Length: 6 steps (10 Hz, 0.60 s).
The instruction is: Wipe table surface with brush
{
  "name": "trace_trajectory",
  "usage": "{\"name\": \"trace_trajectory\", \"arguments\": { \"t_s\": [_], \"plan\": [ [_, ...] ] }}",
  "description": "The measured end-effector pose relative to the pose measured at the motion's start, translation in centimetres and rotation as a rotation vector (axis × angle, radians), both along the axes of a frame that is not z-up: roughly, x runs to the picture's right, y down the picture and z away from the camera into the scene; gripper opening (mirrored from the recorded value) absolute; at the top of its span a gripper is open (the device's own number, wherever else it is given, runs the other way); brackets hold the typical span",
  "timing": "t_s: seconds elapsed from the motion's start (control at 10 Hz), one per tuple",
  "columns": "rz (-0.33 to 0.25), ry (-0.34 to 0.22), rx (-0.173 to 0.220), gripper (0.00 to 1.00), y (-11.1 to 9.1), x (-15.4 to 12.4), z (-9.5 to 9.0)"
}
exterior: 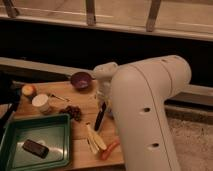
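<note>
The table surface (82, 150) is a light brown wooden top at the lower left. The big white arm reaches over its right side. My gripper (103, 99) hangs just right of the purple bowl, mostly hidden by the arm's white housing. It looks shut on the top end of the brush (100, 118), a slim black stick. The brush slants down and left from the gripper. Its lower end reaches the wood beside the peeled banana (95, 140).
A green tray (15, 131) holding a dark block (36, 148) fills the table's front left. On the wood lie a purple bowl (81, 80), a round fruit (29, 90), a white cup (41, 103), a thin metal utensil (59, 96), a dark cluster (75, 113) and an orange-red piece (110, 148).
</note>
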<state>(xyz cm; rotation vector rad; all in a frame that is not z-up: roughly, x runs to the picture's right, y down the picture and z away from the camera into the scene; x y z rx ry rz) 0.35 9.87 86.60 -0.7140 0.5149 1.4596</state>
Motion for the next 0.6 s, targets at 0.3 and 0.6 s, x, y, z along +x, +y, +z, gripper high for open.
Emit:
{"name": "trace_trajectory", "arguments": {
  "t_s": [0.3,0.6],
  "plan": [
    [-0.017,-0.045,0.021,0.00,-1.3,-1.0,0.6],
    [-0.005,-0.148,0.040,0.00,-2.8,-6.1,1.2]
  ]
}}
